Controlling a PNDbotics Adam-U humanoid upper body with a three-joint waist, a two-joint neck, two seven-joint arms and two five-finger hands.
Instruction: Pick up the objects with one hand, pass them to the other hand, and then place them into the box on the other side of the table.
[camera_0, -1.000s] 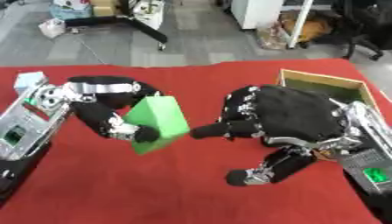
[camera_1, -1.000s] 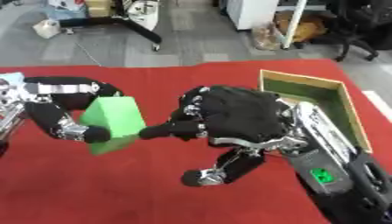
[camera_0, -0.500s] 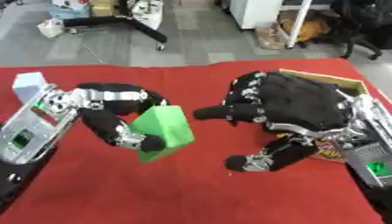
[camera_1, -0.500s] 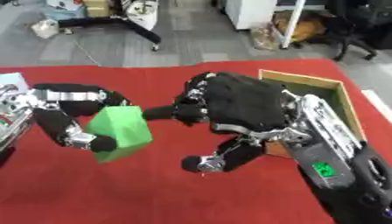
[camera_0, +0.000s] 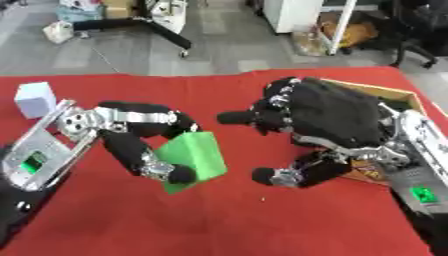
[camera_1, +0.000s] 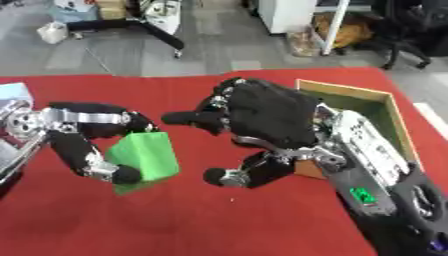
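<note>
Left eye view shows the left hand (camera_0: 149, 150) holding a green block (camera_0: 194, 159) above the red table cloth (camera_0: 227, 220), its fingers and thumb curled round the block's left and lower edges so that the flat green face tilts toward the centre of the table. The right hand (camera_0: 328, 117) hangs just to the right of the block with a gap between them, fingers spread and relaxed, the thumb low and the other fingers high, and nothing in it. A wooden box (camera_1: 367, 107) lies behind and to the right of the right hand, at the table's right edge, partly hidden by the wrist. A small white cube (camera_0: 35, 99) sits well to the left of the block, near the far left edge of the cloth.

By my reading the hand-over step is under way: the block is presented but not yet taken. The next move calls for the right hand to close the gap and wrap the block's free right side before the left hand lets go, then carry it back to the box.
</note>
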